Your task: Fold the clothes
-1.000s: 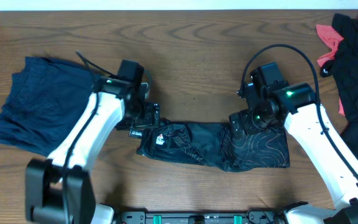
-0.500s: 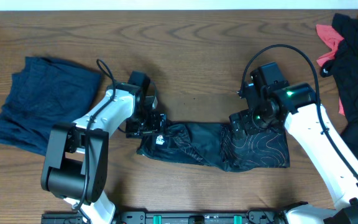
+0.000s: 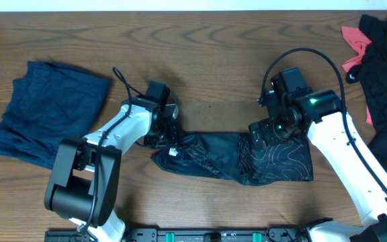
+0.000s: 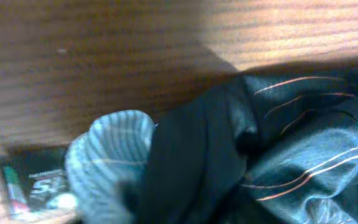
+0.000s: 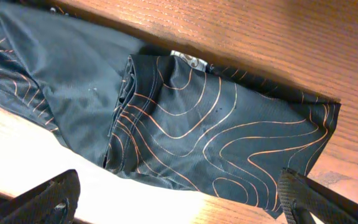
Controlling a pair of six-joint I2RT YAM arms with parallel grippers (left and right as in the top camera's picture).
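The black jersey with contour lines lies folded into a long strip across the middle of the table. My left gripper is down on its left end. In the left wrist view the jersey bunches up close to the camera beside a grey ribbed edge, and no fingers stand wide at the frame's corners, so the jaws look to be still closing on the fabric. My right gripper hovers over the strip's right part. Its jaws stand open with nothing between them, above the jersey.
A navy-blue garment lies folded at the far left. A black and coral-pink garment is heaped at the right edge. A small printed label sticks out beside the jersey's left end.
The left arm has swung right onto the jersey's left end and its jaws are closing in. The jersey's left tip shifted slightly right. The right arm has not moved.
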